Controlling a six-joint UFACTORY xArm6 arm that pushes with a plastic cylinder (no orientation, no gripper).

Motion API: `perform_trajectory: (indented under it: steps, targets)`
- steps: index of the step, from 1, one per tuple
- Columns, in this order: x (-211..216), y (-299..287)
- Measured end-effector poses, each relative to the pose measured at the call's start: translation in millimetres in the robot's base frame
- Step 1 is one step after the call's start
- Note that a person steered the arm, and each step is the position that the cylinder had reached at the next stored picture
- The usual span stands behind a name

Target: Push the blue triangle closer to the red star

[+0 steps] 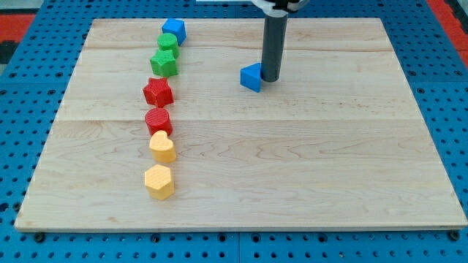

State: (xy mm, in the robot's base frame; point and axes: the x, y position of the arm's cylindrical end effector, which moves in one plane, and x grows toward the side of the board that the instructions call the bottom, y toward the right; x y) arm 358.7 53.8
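Observation:
The blue triangle (251, 77) lies on the wooden board (292, 161) in the upper middle. My tip (270, 78) stands right beside it on the view's right, touching or nearly touching it. The red star (158, 92) sits to the view's left of the triangle, in a column of blocks, well apart from it.
The column on the view's left holds, from the top, a blue cube (174, 30), a green round block (168, 42), a green star (164, 63), the red star, a red round block (159, 120), a yellow heart (162, 147) and a yellow hexagon (159, 181).

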Motion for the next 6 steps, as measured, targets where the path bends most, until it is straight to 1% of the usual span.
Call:
perform_trajectory:
  steps: [1,2,3,5,6]
  targets:
    - [16,-11]
    - [23,-50]
    - [13,-61]
    - [-27,-44]
    - [-53,-66]
